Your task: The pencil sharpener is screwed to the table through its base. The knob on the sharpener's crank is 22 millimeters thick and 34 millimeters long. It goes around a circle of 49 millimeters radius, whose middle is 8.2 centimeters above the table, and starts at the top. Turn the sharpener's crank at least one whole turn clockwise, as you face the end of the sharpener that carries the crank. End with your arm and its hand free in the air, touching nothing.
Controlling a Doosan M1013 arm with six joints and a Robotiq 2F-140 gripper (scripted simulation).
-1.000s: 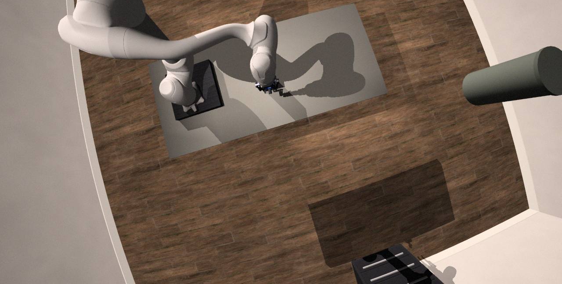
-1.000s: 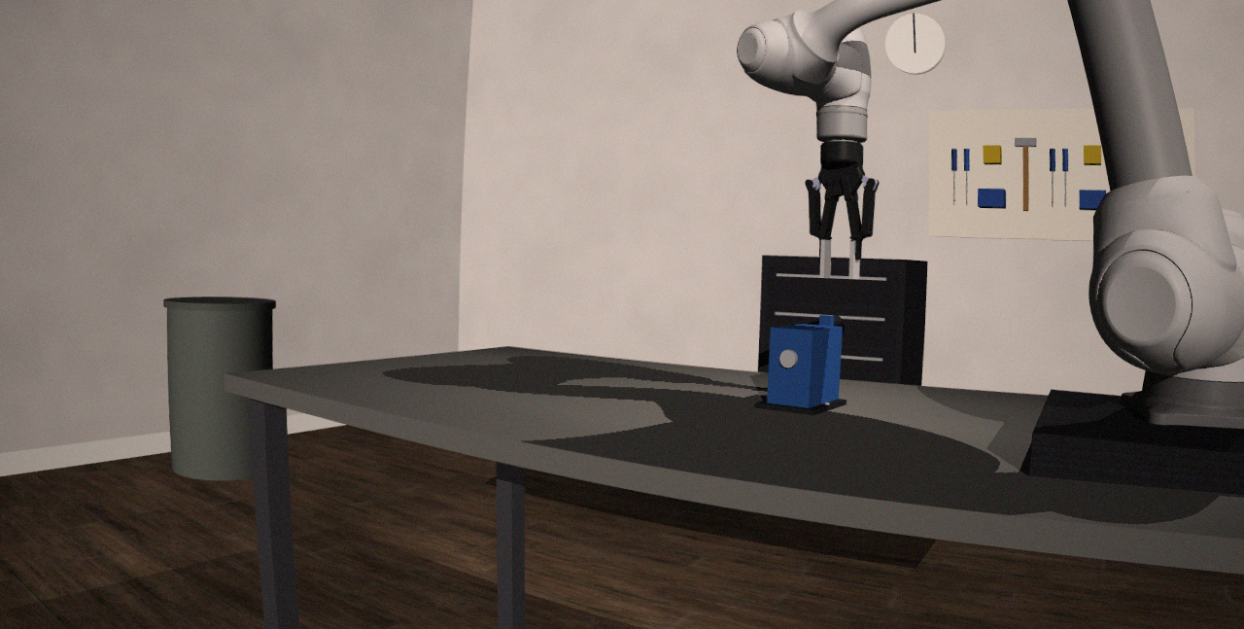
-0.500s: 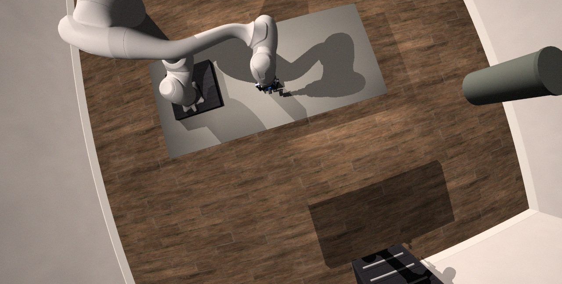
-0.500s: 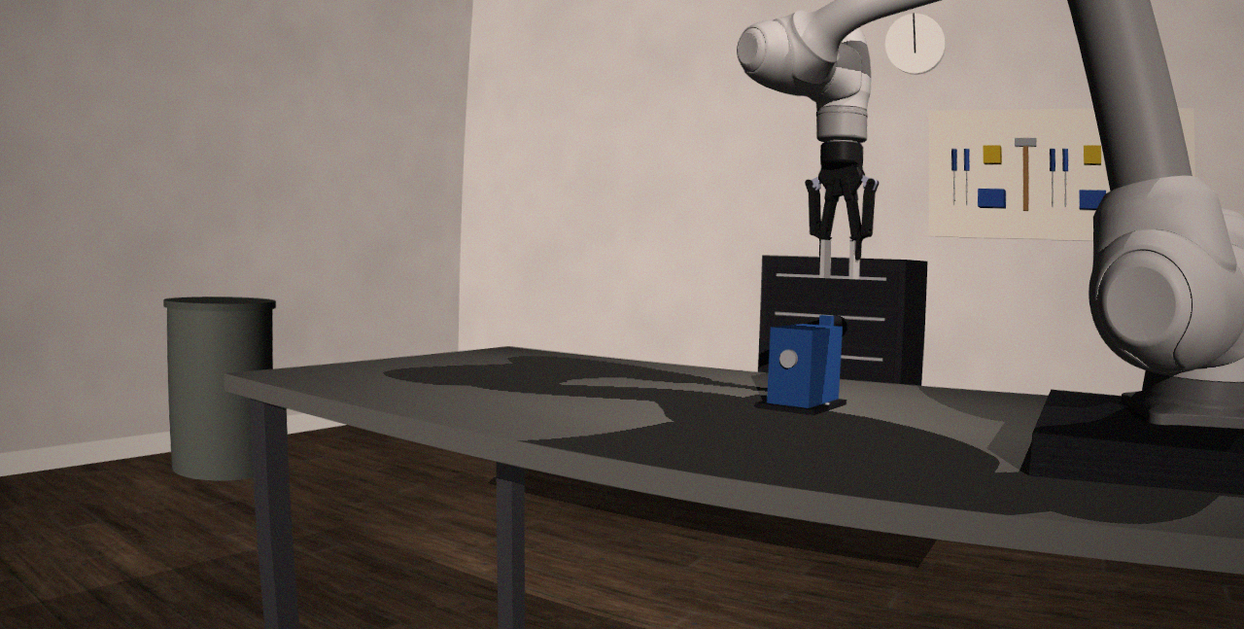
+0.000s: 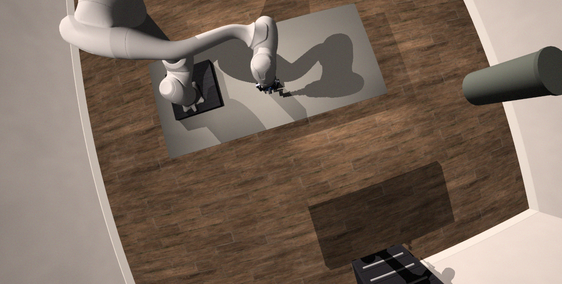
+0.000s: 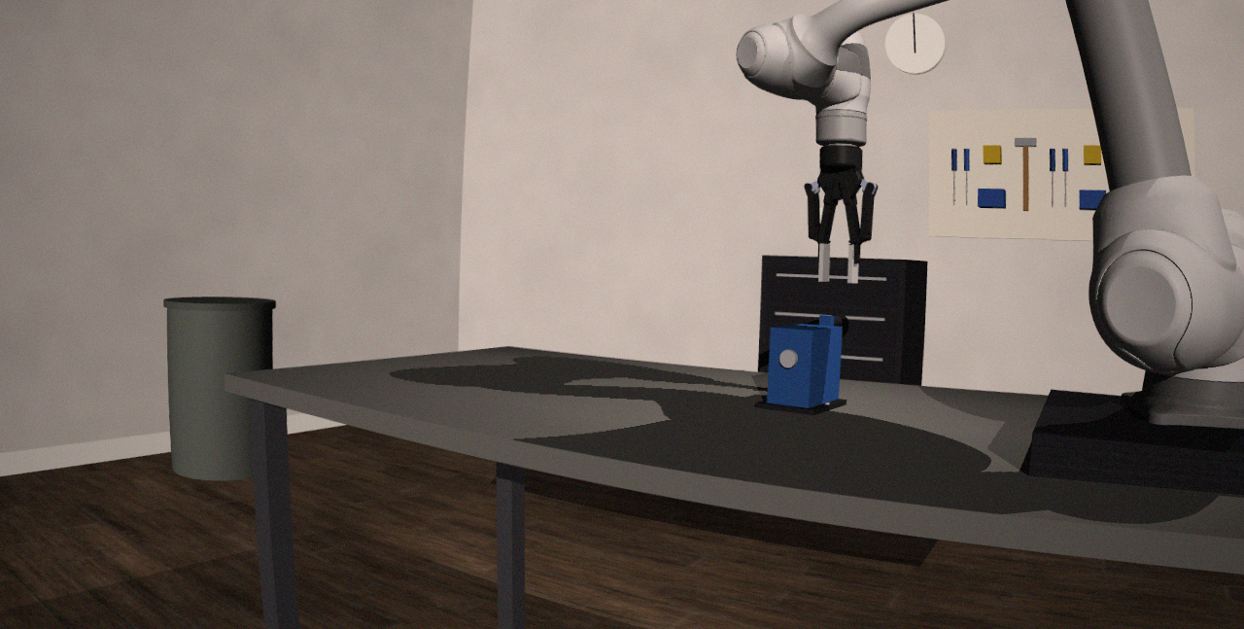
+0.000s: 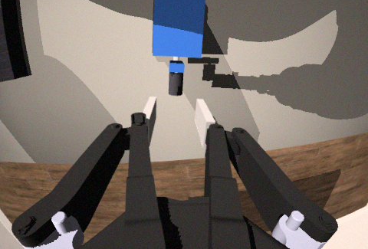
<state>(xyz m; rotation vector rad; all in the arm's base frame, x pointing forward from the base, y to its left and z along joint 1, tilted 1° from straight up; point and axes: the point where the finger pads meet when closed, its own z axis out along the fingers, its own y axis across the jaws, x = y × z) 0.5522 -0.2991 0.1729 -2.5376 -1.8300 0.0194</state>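
The blue pencil sharpener (image 6: pixel 803 364) (image 7: pixel 179 24) stands on the grey table (image 6: pixel 487 399) (image 5: pixel 345 38). Its dark crank knob (image 7: pixel 176 83) (image 6: pixel 839 323) sticks out at the top of its circle, on the far end in the exterior view. My gripper (image 6: pixel 837 277) (image 7: pixel 175 108) (image 5: pixel 268 88) hangs straight above the knob with the fingers pointing down. The fingers are partly open and empty, a short way above the knob. From above, the arm hides most of the sharpener.
The robot's dark base block (image 6: pixel 1122 442) (image 5: pixel 210 85) sits at the table's end. A black drawer cabinet (image 6: pixel 887 312) (image 5: pixel 389 268) stands behind the table. A grey bin (image 6: pixel 217 381) (image 5: pixel 510 77) stands on the floor off the other end.
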